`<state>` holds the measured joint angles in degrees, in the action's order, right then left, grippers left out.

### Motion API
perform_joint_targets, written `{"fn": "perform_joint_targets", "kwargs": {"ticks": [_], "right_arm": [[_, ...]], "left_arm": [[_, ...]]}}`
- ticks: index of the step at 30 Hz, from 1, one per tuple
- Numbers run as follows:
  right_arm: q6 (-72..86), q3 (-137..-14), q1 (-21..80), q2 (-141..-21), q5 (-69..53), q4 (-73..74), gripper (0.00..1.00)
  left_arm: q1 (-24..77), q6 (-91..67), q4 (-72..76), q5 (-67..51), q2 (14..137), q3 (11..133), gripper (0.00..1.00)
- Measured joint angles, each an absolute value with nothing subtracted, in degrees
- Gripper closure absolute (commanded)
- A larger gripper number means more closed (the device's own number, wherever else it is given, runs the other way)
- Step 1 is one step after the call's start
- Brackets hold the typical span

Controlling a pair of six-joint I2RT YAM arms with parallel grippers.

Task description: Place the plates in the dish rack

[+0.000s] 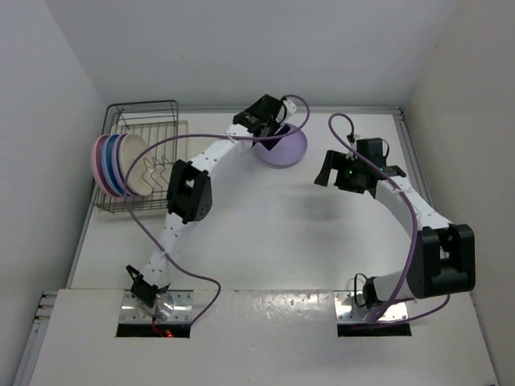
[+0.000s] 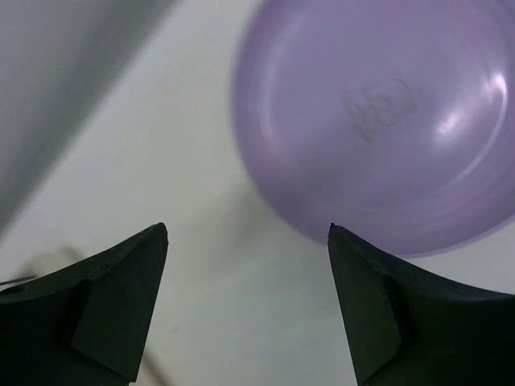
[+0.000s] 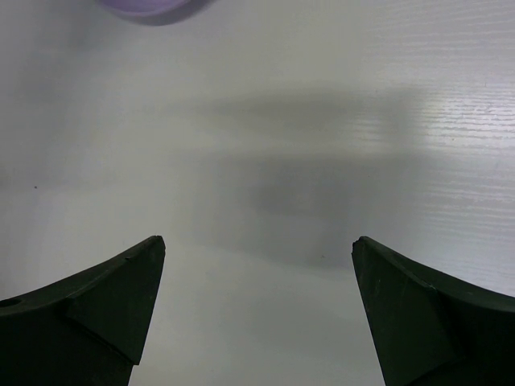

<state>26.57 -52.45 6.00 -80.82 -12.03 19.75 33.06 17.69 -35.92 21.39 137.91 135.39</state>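
The left gripper [image 2: 248, 229] hangs open at the lilac plate's [image 2: 378, 121] near rim; it should straddle that rim squarely before closing; the right gripper [image 3: 257, 240] hovers open, empty.

Overhead view of table [image 1: 282, 233]; close wrist views sharing lilac plate [image 2: 378, 121]

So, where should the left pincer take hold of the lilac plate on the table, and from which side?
Probably at the rim nearest the open left pincer, coming over that edge from above: the lilac plate lies flat on the table, so only its thin rim offers a grip.
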Motion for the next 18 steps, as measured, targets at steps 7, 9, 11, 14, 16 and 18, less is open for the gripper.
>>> {"fn": "perform_joint_targets", "kwargs": {"ticks": [7,9,11,14,16,18], "right_arm": [[26.52,-53.30,5.67,-81.36,-12.08,21.15,0.00],[26.52,-53.47,5.63,-81.73,-12.08,21.15,0.00],[26.55,-53.49,5.58,-82.08,-12.05,21.23,0.00],[26.57,-53.52,5.48,-82.56,-12.03,21.58,0.00],[26.57,-53.56,5.39,-82.56,-12.01,21.85,0.00],[26.57,-53.71,5.37,-82.56,-11.88,21.98,0.00]], "left_arm": [[27.03,2.04,-36.10,8.12,145.27,135.04,0.14],[25.45,-0.54,-35.07,6.55,145.53,135.04,0.17],[24.27,-2.70,-33.65,5.02,145.77,134.69,0.27],[24.03,-5.26,-31.81,3.81,146.65,133.36,0.33],[24.51,-6.79,-31.44,3.11,147.76,132.16,0.38],[24.99,-8.10,-29.58,1.74,148.46,131.72,0.57]]}}
